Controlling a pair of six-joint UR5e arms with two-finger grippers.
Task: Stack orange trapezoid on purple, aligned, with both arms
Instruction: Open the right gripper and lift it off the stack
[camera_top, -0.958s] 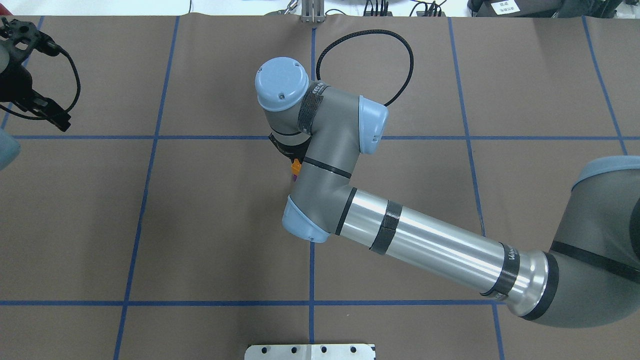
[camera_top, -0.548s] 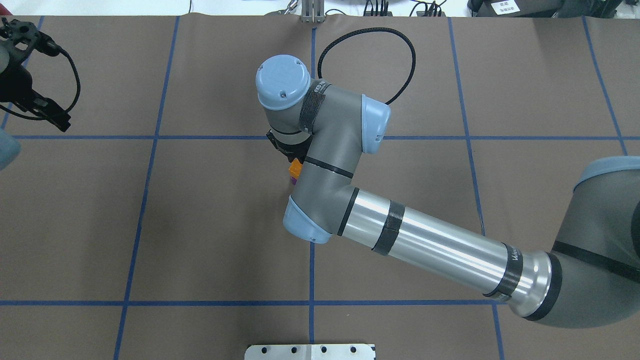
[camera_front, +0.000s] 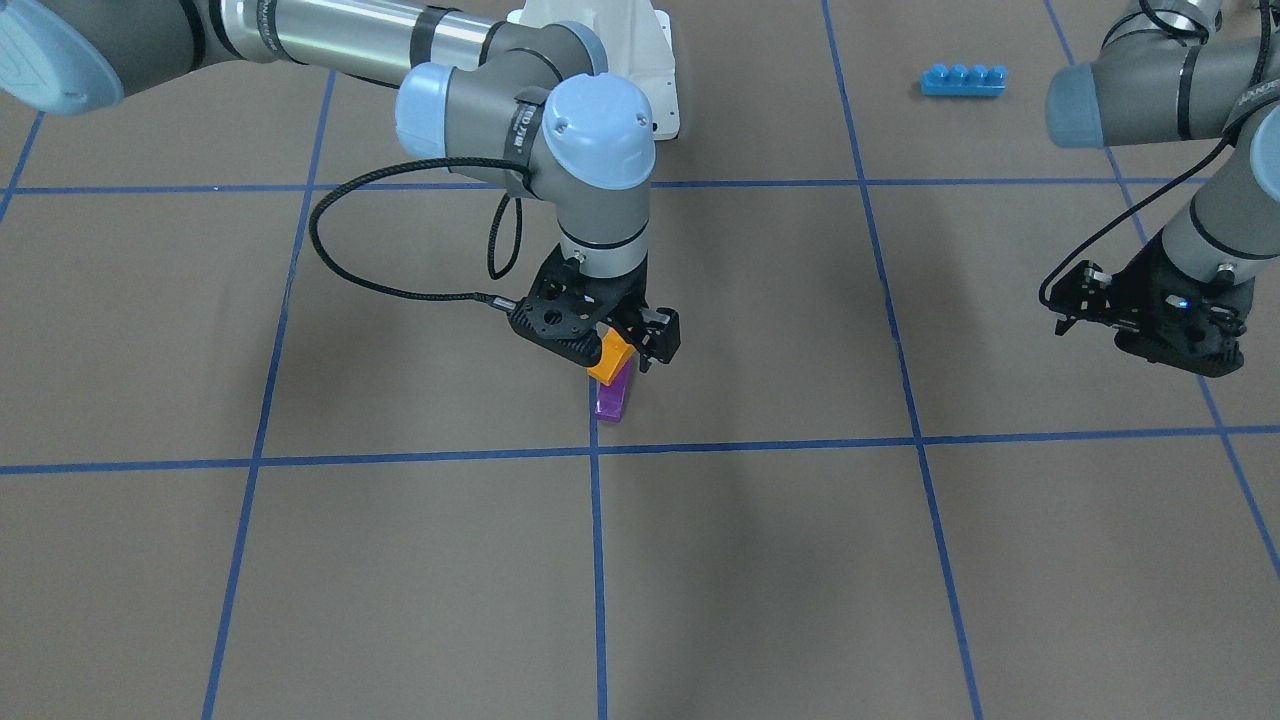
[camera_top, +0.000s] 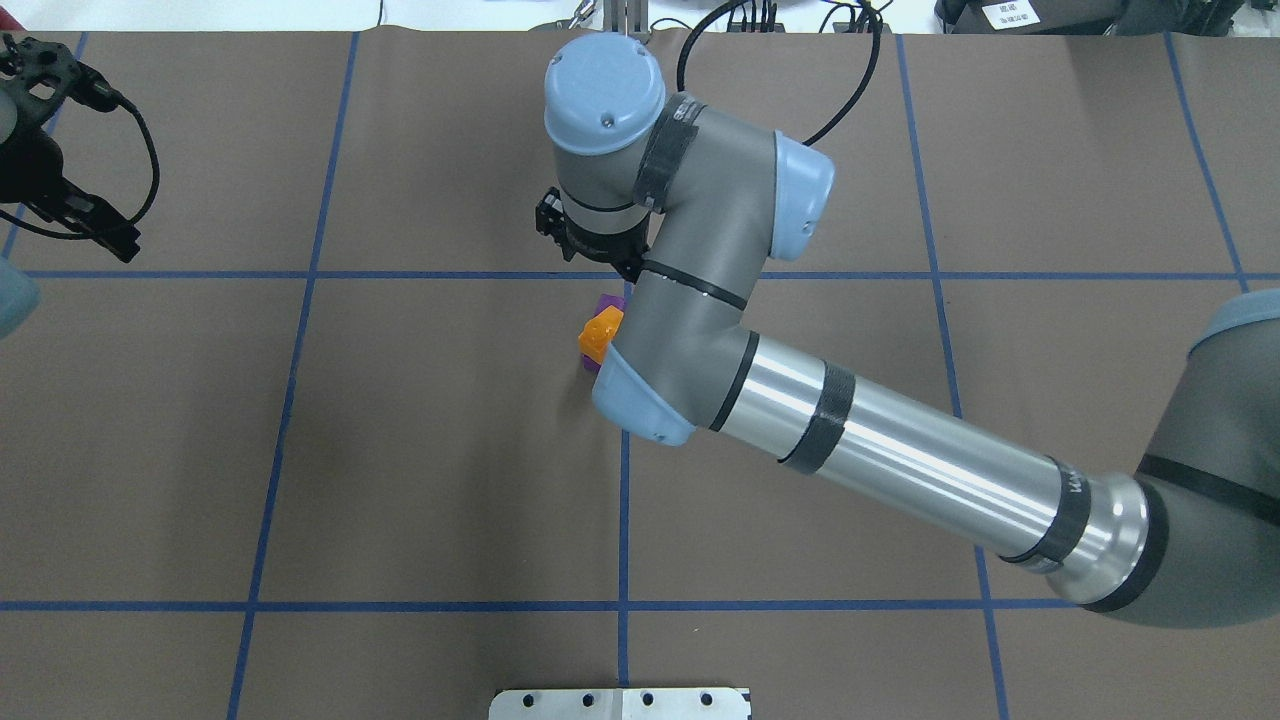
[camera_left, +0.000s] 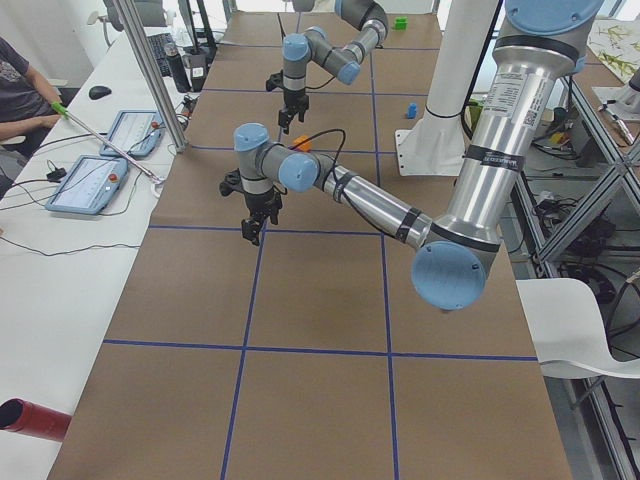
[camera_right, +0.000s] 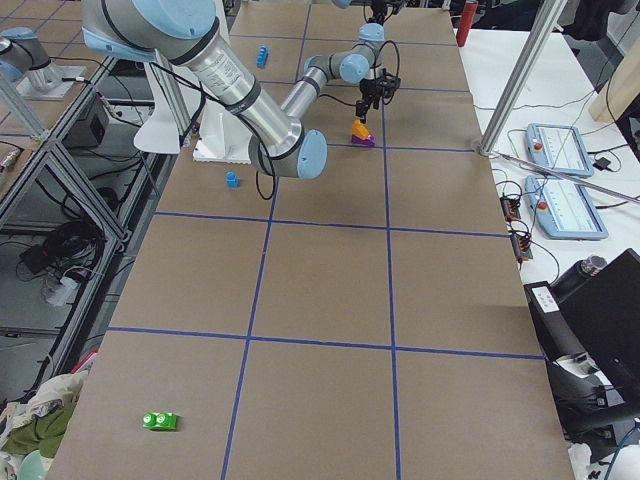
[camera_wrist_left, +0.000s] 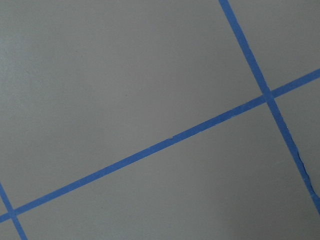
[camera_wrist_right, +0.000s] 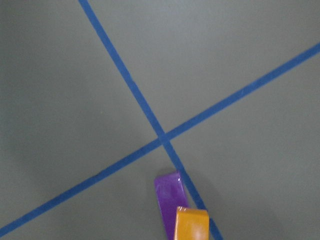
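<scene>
Overhead exterior: orange trapezoid sits on top of the purple, just left of frame center. It sits right below a crossing of blue tape lines on the brown table. Purple pokes out past the orange at the upper right and lower left, so the two don't look flush. In the front-facing view the orange tilts on the purple, which stands on the table.

Right gripper is above and a bit toward the top of the frame from the stack, with a gap to the orange. In the front-facing view its fingers look spread, nothing pinched between them. Right wrist view shows only the purple and orange at the bottom edge, touching, next to the tape crossing. Right arm comes in from the lower right and covers the stack's right side.

Left gripper hangs over bare table, well apart from the stack, at the far left edge of the overhead view. Can't tell if its fingers are spread or together. Left wrist view shows just table and tape.

Long blue brick lies in the upper right of the front-facing view. Small blue brick and a green piece lie on the left side of the exterior right view.
</scene>
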